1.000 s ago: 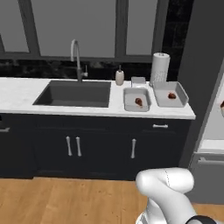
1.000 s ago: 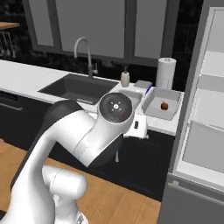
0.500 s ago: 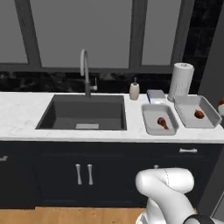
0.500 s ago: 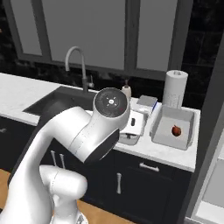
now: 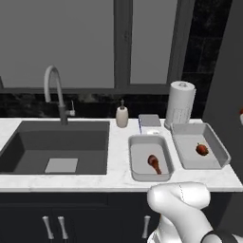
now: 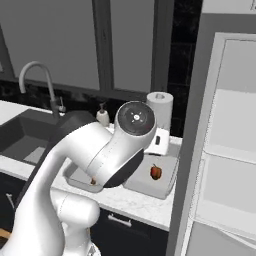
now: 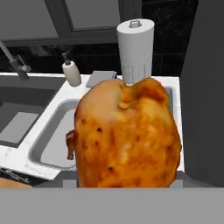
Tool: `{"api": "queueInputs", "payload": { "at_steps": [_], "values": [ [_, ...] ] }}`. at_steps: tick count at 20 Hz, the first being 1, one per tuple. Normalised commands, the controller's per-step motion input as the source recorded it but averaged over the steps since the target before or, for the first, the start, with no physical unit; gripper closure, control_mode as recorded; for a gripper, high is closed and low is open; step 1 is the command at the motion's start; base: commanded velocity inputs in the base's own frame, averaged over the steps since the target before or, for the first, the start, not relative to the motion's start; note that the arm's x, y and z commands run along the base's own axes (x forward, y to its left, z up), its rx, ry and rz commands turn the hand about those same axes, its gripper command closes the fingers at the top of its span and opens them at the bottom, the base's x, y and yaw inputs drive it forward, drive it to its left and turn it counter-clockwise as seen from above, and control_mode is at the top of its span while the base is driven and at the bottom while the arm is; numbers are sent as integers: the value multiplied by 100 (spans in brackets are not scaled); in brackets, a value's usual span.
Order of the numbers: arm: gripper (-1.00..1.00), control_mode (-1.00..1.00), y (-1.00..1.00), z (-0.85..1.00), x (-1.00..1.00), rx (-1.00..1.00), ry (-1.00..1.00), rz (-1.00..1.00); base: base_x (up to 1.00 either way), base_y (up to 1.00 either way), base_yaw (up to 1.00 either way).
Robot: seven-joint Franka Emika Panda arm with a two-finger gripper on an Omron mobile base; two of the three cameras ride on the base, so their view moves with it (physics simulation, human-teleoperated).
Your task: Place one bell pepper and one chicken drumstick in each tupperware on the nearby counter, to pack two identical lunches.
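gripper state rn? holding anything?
Gripper: shut on the chicken drumstick, the bright orange one, seen close up in the hand view.

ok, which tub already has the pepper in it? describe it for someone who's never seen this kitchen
Start at the sink in the white counter and go right, past the first grey tupperware. The second tupperware, below the paper towel roll, holds the red bell pepper; its neighbour holds a brown chicken drumstick instead.
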Motion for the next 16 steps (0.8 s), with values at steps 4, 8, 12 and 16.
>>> {"api": "queueInputs", "payload": {
  "at_steps": [4, 8, 12, 16],
  "values": [
    [100, 100, 0, 0, 0, 0, 0, 0, 97, 35, -10],
    [100, -100, 48, -64, 68, -13, 26, -9, 21, 12, -2],
    [100, -100, 75, -100, 100, -12, 50, -14, 0, 0, 0],
    [100, -100, 4, -87, 100, 0, 32, -5, 0, 0, 0]
  ]
}}
